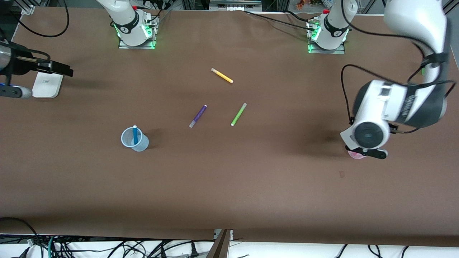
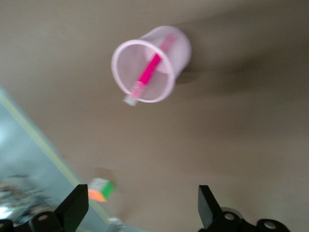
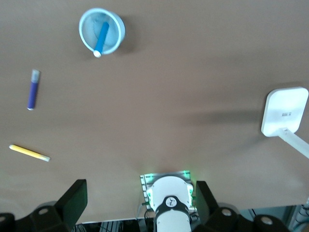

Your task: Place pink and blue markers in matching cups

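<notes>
The pale blue cup [image 1: 134, 140] stands toward the right arm's end of the table with the blue marker [image 1: 135, 134] upright in it; both show in the right wrist view, cup [image 3: 116, 24], marker [image 3: 101, 37]. The pale pink cup [image 2: 166, 92] holds the pink marker [image 2: 149, 72], which leans inside with its whitish end over the rim. In the front view only a sliver of the pink cup [image 1: 354, 154] shows under the left arm's hand. My left gripper [image 2: 143, 210] is open and empty above the table beside the pink cup. My right gripper [image 3: 140, 203] is open and empty, up at the right arm's end [image 1: 61, 68].
A purple marker [image 1: 198, 116], a lime-green marker [image 1: 239, 114] and a yellow marker [image 1: 222, 75] lie loose mid-table. A white flat device [image 1: 46, 85] sits under the right gripper. A small orange-and-green cube [image 2: 100, 189] lies by the table edge near the pink cup.
</notes>
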`<state>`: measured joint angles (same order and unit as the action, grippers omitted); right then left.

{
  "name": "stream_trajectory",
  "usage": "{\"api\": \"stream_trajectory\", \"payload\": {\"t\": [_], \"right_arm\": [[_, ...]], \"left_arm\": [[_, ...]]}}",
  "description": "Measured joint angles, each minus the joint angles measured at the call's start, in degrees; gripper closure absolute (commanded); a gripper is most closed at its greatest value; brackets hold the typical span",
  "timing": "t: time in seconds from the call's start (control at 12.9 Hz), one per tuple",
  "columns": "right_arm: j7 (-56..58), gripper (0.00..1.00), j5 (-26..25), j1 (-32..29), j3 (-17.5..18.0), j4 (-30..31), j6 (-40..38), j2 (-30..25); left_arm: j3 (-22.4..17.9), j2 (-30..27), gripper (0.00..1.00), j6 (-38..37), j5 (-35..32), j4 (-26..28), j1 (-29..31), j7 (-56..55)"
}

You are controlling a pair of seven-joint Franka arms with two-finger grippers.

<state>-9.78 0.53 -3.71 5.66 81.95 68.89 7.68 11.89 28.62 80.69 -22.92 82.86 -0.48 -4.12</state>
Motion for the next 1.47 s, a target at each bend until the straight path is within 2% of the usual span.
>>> {"api": "stream_trajectory", "payload": {"t": [0.23, 0.39, 0.54, 0.7, 0.85, 1.01, 1.16, 1.47], "right_arm": [[0.0, 0.01, -0.25, 0.02, 0.0, 3.82, 3.12, -1.38], [0.0, 0.01, -0.26, 0.02, 0.01, 6.84, 9.53, -3.23], [0.04, 0.01, -0.26, 0.04, 0.04, 10.35, 15.93, -5.69], [0.14, 0.01, -0.26, 0.06, 0.07, 11.73, 18.23, -7.01], [0.38, 0.01, -0.26, 0.07, 0.08, 11.71, 19.56, -7.27], [0.8, 0.01, -0.26, 0.11, 0.08, 10.67, 20.4, -6.84], [0.95, 0.01, -0.26, 0.18, 0.09, 8.21, 20.34, -5.82], [0.95, 0.01, -0.26, 0.78, 0.12, 5.73, 20.27, -4.95]], "left_arm": [[0.08, -3.68, 0.0, 0.32, 9.09, -3.07, 1.46, -1.88], [0.07, -7.17, 0.0, 0.66, 16.9, -5.77, 2.21, -1.96], [-0.02, -10.85, 0.0, 0.62, 20.05, -8.0, 3.69, 0.0], [-2.12, -14.05, 0.0, 1.55, 21.13, -7.51, 4.1, 4.29], [-5.81, -18.59, 0.0, 8.11, 21.43, -1.89, 2.97, 6.75], [-7.57, -25.6, 0.0, 17.28, 21.45, 8.74, 1.63, 6.84], [-8.01, -30.9, 0.0, 18.91, 21.45, 15.73, 1.18, 6.84], [-8.88, -32.44, 0.0, 13.66, 21.45, 16.5, 1.42, 6.9]]}}
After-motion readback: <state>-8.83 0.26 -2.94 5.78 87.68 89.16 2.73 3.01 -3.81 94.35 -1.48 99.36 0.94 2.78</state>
